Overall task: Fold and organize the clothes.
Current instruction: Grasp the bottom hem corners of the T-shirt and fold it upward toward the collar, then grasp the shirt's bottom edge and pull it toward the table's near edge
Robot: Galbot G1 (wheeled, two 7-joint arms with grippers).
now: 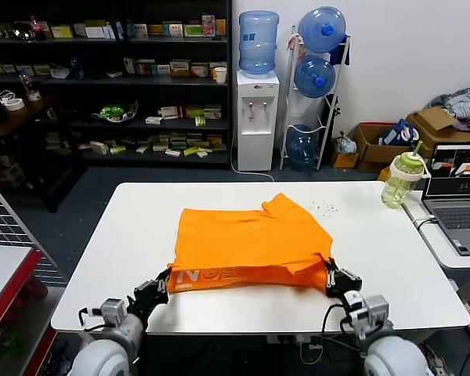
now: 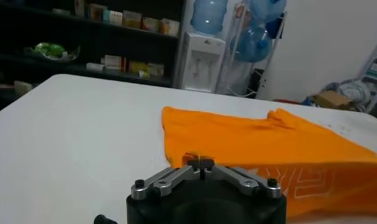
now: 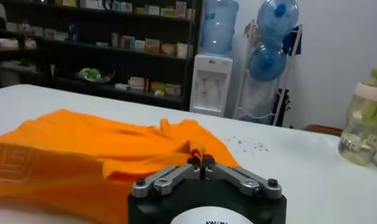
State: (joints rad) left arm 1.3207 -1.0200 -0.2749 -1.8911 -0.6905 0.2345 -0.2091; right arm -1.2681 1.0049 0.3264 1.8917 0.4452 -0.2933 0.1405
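Both arms reach forward from the bottom of the head view, the left arm at lower left and the right arm at lower right, wrists low and level. The left tool (image 1: 166, 280) has its fingers pressed together on a pinch of orange cloth. The right tool (image 1: 331, 276), slightly farther forward, is likewise closed tight on orange cloth, as its wrist view confirms (image 3: 200, 161).

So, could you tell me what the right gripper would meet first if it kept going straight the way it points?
The right gripper already pinches the T-shirt; straight on lies more of that shirt, then bare table. The bottle looks off to the side.
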